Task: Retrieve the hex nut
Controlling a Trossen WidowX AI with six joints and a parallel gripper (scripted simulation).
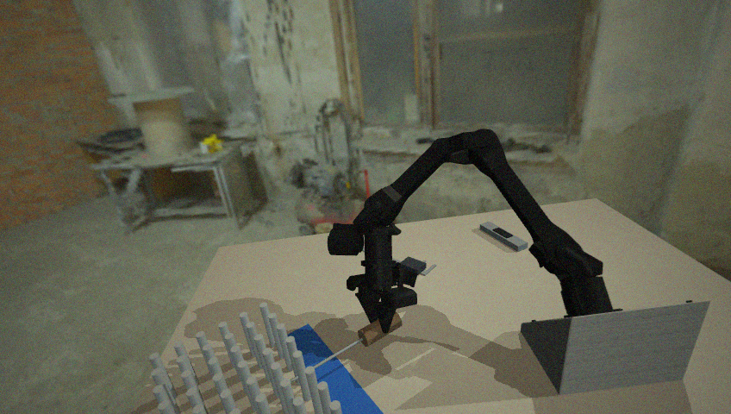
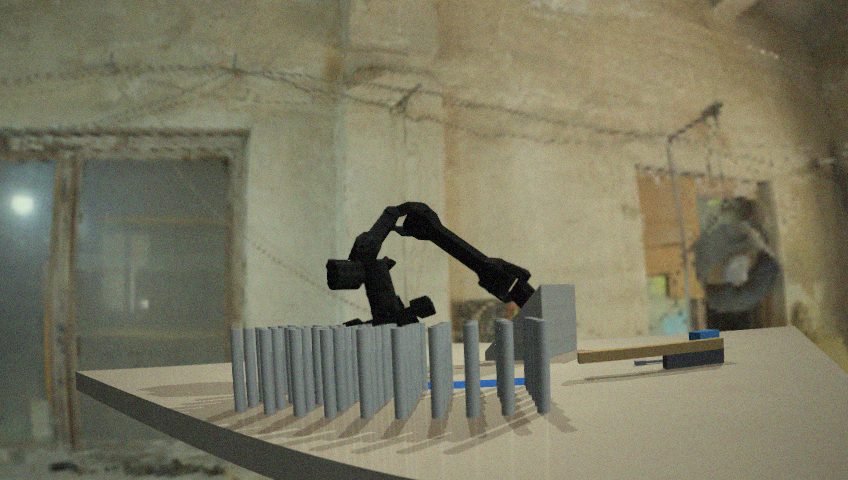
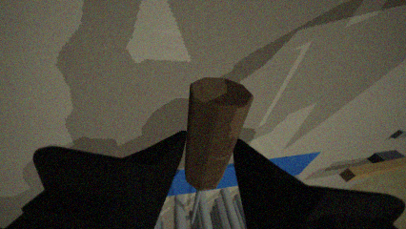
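Observation:
My gripper [image 1: 382, 326] [image 3: 210, 139] is shut on the brown handle [image 1: 370, 333] [image 3: 214, 124] of a tool with a thin metal rod [image 1: 335, 354]. The rod slants down over the blue taped strip [image 1: 353, 387] [image 2: 483, 383] [image 3: 300, 163] and reaches in among the front spacers; its far end is hidden. The grey metal spacers [image 1: 311, 385] [image 2: 401, 371] [image 3: 204, 212] stand upright in rows beyond the strip. In the exterior view the spacers hide my fingertips and the tool. The hex nut cannot be made out in any view.
A grey panel [image 1: 630, 348] [image 2: 558, 321] stands near the arm's base. A grey bar with a dark middle [image 1: 502, 235] lies at the back. A tan bar [image 2: 648, 350] [image 3: 376, 167] rests beside dark and blue blocks to the side of the field.

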